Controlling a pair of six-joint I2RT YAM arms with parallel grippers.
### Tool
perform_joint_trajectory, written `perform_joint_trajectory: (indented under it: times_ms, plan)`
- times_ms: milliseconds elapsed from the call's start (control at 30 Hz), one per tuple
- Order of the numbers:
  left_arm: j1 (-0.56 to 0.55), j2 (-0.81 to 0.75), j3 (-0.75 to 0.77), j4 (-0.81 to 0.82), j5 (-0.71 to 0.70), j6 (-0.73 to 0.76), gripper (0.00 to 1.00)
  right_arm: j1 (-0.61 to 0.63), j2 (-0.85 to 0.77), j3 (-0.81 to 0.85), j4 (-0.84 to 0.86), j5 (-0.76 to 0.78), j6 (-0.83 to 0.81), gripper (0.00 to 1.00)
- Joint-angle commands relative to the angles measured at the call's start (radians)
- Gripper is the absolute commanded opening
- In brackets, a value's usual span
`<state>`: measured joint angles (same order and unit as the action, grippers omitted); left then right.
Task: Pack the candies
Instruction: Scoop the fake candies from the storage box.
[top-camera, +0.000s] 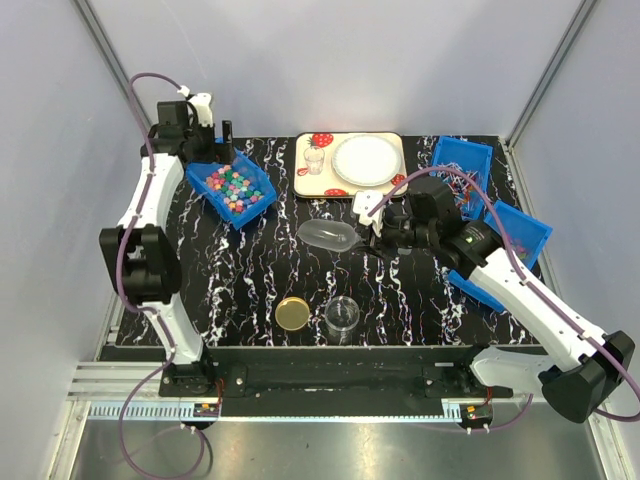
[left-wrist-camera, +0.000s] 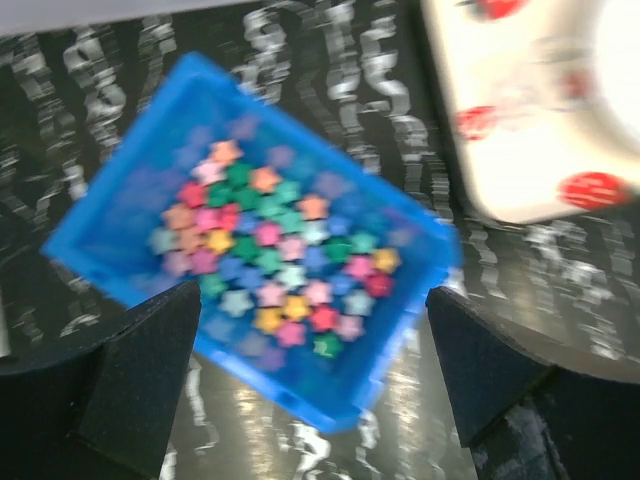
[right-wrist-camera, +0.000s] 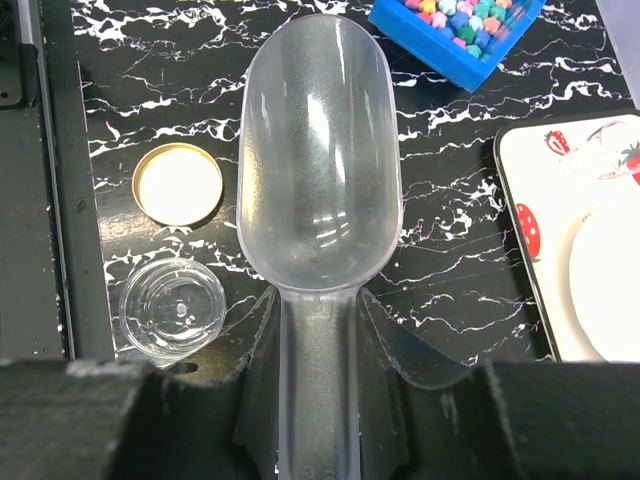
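While gripping the empty clear scoop (right-wrist-camera: 320, 170) by its handle with the right gripper (right-wrist-camera: 318, 330), holds its long axis left-right, mouth leftward, well apart from the candies (top-camera: 236, 186) heaped in the blue bin (top-camera: 203, 181) at far left, beneath the nearer, wide-open, empty left gripper (left-wrist-camera: 310, 370).

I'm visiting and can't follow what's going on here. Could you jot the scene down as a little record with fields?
left end effector: open, above the blue bin
candies: star-shaped, mixed colours, inside the blue bin
right end effector: shut on the handle of the scoop
scoop: clear, empty
jar: clear, empty, uncovered
lid: gold, lying on the table beside the jar
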<state>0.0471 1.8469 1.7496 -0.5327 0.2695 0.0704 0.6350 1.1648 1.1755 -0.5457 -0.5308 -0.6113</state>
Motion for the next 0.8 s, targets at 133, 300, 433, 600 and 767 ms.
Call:
perform_joint_trajectory:
  times_ms: [133,300,433,600,767]
  plan:
    - [0.008,0.098,0.105,0.131,-0.335,0.115,0.99,0.008,-0.027,-0.017,0.067,0.018,0.008,0.0]
    - [0.014,0.175,0.157,0.152,-0.369,0.169,0.99,0.006,-0.034,-0.031,0.076,0.02,0.01,0.0]
    - [0.019,0.25,0.191,0.172,-0.408,0.201,0.99,0.006,-0.037,-0.04,0.082,0.022,0.013,0.0]
    - [0.034,0.301,0.235,0.186,-0.423,0.2,0.99,0.008,-0.039,-0.048,0.084,0.022,0.015,0.0]
    - [0.037,0.334,0.252,0.183,-0.411,0.193,0.99,0.008,-0.036,-0.054,0.086,0.023,0.015,0.0]
